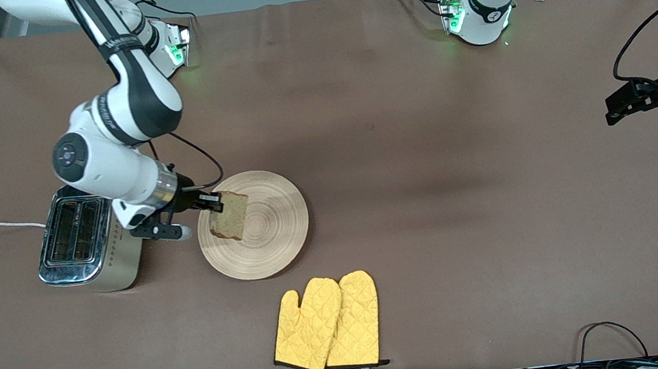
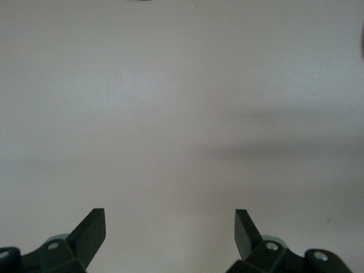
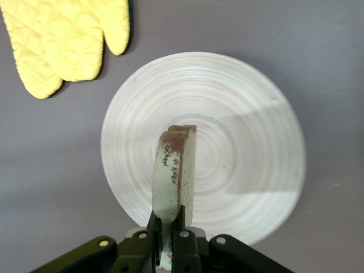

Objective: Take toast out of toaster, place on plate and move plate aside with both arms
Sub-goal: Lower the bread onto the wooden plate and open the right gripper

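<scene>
Arms: two; left arm waits at its table end, left gripper (image 2: 169, 230) with jaws spread, holding nothing.
Toaster (image 1: 86, 246): one, chrome-topped, two slots.
Plate (image 1: 272, 227): one, round, ringed wood, beside toaster.
Oven mitts (image 1: 326, 324): two, yellow, quilted.
Toast (image 1: 228, 215): one brown slice, pinched in right gripper (image 1: 216, 203) over plate.

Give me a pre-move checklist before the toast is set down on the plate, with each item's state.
1. Right gripper shut on the toast: ok.
2. Toast out of the toaster: ok.
3. Toast over the plate: ok.
4. Plate bare under the toast: ok.
5. Oven mitts apart from the plate: ok.
6. Left gripper open, waiting over bare table: ok.
</scene>
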Robot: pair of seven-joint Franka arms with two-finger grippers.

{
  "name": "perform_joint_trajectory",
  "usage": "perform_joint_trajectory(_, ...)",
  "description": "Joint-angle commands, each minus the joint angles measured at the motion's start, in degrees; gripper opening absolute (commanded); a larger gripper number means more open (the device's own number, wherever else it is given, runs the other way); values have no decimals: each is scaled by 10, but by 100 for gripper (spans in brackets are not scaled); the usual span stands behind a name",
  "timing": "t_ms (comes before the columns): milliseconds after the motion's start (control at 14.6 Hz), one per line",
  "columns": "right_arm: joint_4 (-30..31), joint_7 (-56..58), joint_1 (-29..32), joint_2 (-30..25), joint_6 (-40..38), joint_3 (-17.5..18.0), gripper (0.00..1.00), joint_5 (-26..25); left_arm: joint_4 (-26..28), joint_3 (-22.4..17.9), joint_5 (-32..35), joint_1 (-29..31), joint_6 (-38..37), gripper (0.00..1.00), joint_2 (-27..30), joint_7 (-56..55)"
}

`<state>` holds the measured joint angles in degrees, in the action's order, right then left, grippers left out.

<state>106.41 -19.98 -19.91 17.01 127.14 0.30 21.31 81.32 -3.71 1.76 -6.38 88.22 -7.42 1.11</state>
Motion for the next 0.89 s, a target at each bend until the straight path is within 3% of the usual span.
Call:
perform_joint_trajectory(0, 10, -8, -14, 20, 35, -4, 0, 33, -3, 2, 3, 1, -3, 100, -6, 10)
perform_joint_trajectory(137, 11, -7, -15, 34, 48, -4, 0, 65, -4, 2, -4, 1, -3, 100, -8, 9)
perform_joint_trajectory(411, 11, 1, -29, 58, 88, -5, 0, 71, -4, 3, -4, 0, -3, 100, -8, 10)
perform_joint_trajectory(822, 51, 103, 29, 58, 83, -5, 0, 71, -6, 3, -4, 0, 3, 100, -20, 9)
